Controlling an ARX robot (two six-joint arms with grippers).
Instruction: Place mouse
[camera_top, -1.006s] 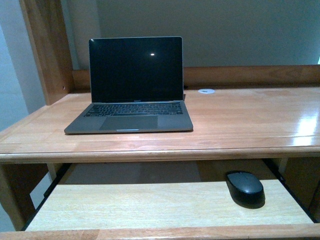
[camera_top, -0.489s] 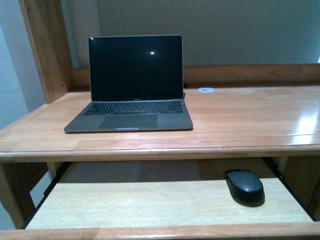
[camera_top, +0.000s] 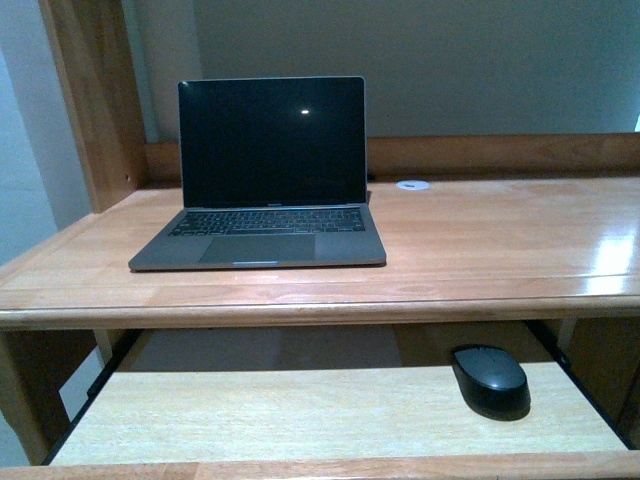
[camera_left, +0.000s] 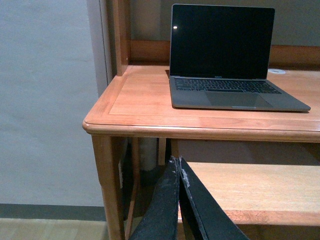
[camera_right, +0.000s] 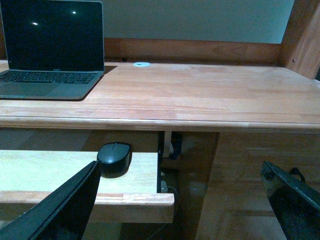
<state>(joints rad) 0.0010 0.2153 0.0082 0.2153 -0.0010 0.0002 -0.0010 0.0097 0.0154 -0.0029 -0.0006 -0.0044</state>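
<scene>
The mouse (camera_top: 490, 378) (camera_right: 114, 157), small, black and domed, lies on the right end of the pale pull-out tray (camera_top: 300, 415) under the desk top. In the right wrist view my right gripper (camera_right: 180, 170) is open, empty and held in front of the tray's right end. One finger (camera_right: 75, 205) is just short of the mouse and the other finger (camera_right: 292, 200) is far off to the side. My left gripper (camera_left: 176, 162) is shut on nothing, near the desk's left front leg. Neither gripper shows in the front view.
An open grey laptop (camera_top: 265, 175) (camera_left: 222, 55) with a dark screen stands on the left half of the wooden desk top (camera_top: 500, 240). A white round grommet (camera_top: 412, 185) sits at the back. Wooden posts rise at both ends of the desk. Cables hang beside the tray's right end (camera_right: 167, 187).
The front view has shifted by a few pixels. The mouse and the laptop lie where they were.
</scene>
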